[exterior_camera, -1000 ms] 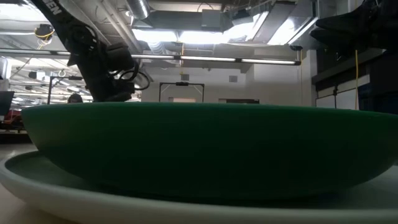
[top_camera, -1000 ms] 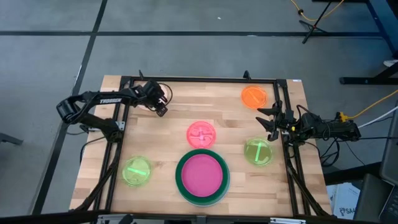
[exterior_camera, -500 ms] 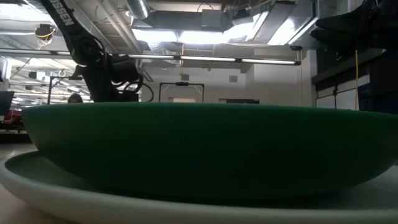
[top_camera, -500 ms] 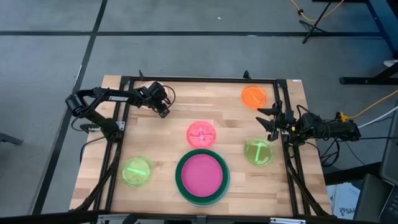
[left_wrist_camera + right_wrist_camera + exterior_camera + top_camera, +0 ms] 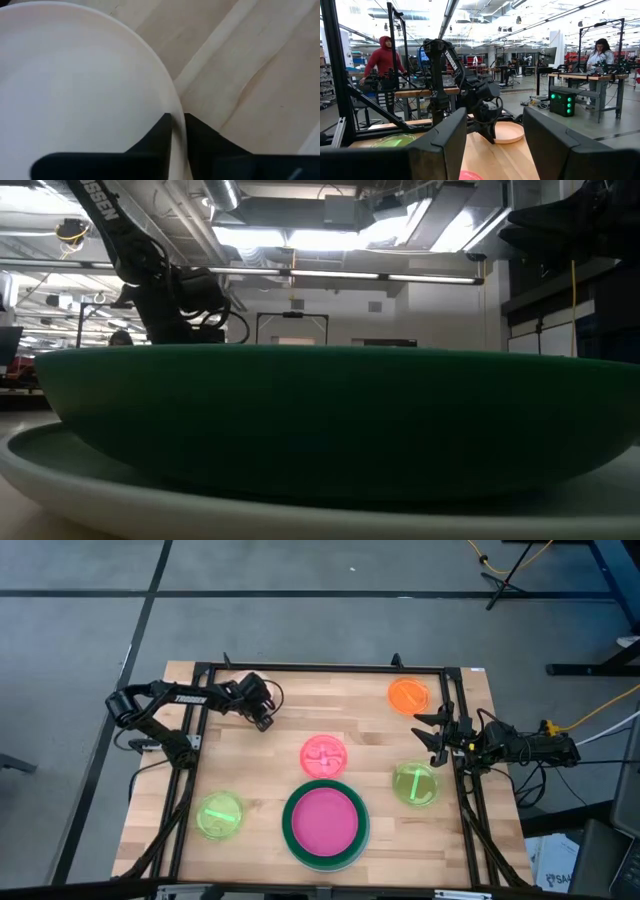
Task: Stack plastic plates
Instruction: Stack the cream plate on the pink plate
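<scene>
My left gripper [image 5: 262, 720] stands at the table's far left, shut on the peach plate [image 5: 75, 75], which the right wrist view also shows lying on the wood [image 5: 512, 132]. A magenta plate [image 5: 324, 820] sits in the dark green plate [image 5: 320, 420], which rests on the light blue plate [image 5: 90, 485] at the near middle. The pink plate [image 5: 324, 754], the orange plate [image 5: 408, 694] and two lime green plates [image 5: 219, 816] [image 5: 415, 784] lie flat on the table. My right gripper [image 5: 428, 733] waits open at the right edge. My left gripper pinches the peach plate's rim [image 5: 176, 107] between its two fingers, one finger [image 5: 155, 137] inside the rim and the other [image 5: 200, 137] outside. The fingers come from above, pointing down. The plate lies level on the table.
A black frame [image 5: 320, 668] runs along the table's far edge and down both sides. Bare wood lies between the peach plate and the pink plate. People stand at benches in the room beyond [image 5: 382, 62].
My left gripper has shifted a little toward the table's right edge and down onto the peach plate, mostly in the first half second. The plates have stayed where they were.
</scene>
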